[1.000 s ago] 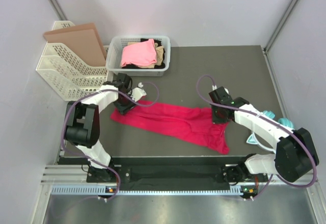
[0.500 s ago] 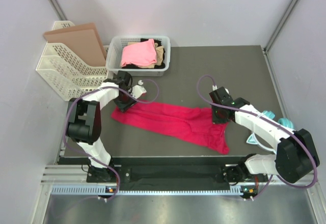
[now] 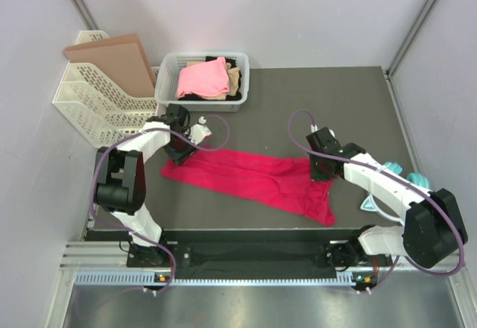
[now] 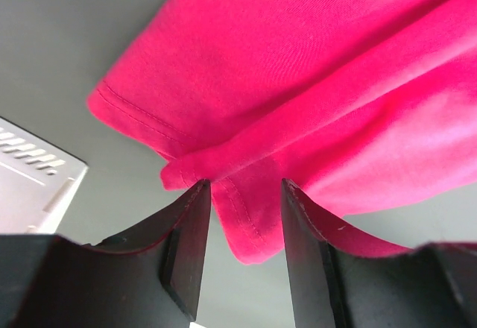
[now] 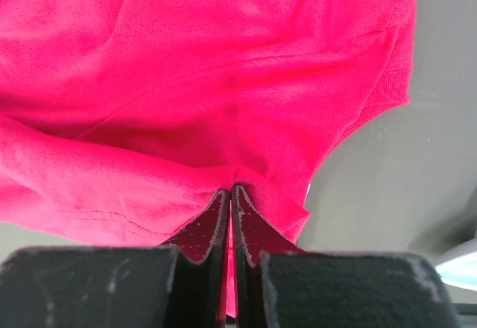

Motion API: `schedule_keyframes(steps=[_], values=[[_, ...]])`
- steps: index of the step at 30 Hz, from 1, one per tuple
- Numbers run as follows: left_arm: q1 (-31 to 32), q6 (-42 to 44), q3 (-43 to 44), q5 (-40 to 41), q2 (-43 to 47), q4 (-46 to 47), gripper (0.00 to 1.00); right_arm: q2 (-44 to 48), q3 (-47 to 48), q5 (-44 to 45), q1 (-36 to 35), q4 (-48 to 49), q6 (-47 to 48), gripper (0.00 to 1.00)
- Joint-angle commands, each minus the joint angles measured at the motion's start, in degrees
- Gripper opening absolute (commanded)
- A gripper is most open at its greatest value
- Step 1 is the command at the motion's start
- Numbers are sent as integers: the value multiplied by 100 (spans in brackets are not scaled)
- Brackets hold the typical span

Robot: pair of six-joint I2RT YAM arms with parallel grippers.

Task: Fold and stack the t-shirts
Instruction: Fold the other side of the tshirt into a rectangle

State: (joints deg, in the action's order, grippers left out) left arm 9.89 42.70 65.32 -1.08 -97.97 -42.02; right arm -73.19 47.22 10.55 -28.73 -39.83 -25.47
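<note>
The crimson-magenta t-shirt [image 3: 253,180] lies stretched across the dark table between my two arms. My left gripper [image 3: 181,149] is open at the shirt's left end; a hemmed corner of the shirt [image 4: 246,224] lies between its fingers [image 4: 186,250] without being pinched. My right gripper [image 3: 322,171] is shut on a fold of the shirt [image 5: 231,112] at its right end. A light pink t-shirt [image 3: 203,79], a tan one [image 3: 234,82] and a black one [image 3: 232,65] lie in the white basket [image 3: 170,67].
A white mesh file rack [image 3: 93,104] with a brown board [image 3: 115,60] stands at the back left, and its corner shows in the left wrist view [image 4: 30,186]. A teal and white object [image 3: 406,175] lies by the right arm.
My left gripper is still open at the shirt's left end and has moved only slightly. The right arm has not moved.
</note>
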Motion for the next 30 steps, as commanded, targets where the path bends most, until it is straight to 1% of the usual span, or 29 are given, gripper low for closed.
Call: schedule_keyframes(steps=[1,3,8,10,13,15,18,20,21,22,23,24,25,26,27,28,30], values=[[-84,-165,-168,-59,77,492,48,164,-3,18,87,134,86,0],[-93,-227,-134,20,-37,721,47,173,33,53,87,116,95,0],[-93,-402,296,55,-424,862,47,173,155,97,148,81,104,0],[-93,-446,507,283,-547,880,47,77,208,123,201,107,104,0],[-101,-586,674,337,-574,871,47,-124,287,123,263,204,130,0],[-93,-675,640,302,-513,801,47,-257,340,132,341,274,139,0],[-93,-754,237,179,-127,836,47,-538,489,167,438,415,165,0],[-75,-780,-229,143,295,862,47,-784,691,211,500,450,200,0],[-66,-772,-395,-39,453,853,47,-872,788,289,509,433,218,1],[-57,-746,-737,-67,794,871,48,-1021,971,299,526,433,253,3],[-31,-728,-897,-128,963,862,48,-1109,1069,316,518,380,288,8],[-5,-710,-1046,-216,1121,845,48,-1197,1166,343,526,345,306,29],[4,-675,-1343,-234,1401,862,49,-1328,1332,343,526,310,315,42],[22,-666,-1468,-243,1526,932,49,-1391,1403,299,526,223,332,53],[22,-640,-1591,-226,1614,967,49,-1435,1465,308,535,187,333,68],[22,-605,-1801,-217,1710,1011,49,-1461,1526,316,535,152,333,74],[22,-561,-1996,-103,1729,1204,49,-1409,1571,534,535,-6,271,82]])
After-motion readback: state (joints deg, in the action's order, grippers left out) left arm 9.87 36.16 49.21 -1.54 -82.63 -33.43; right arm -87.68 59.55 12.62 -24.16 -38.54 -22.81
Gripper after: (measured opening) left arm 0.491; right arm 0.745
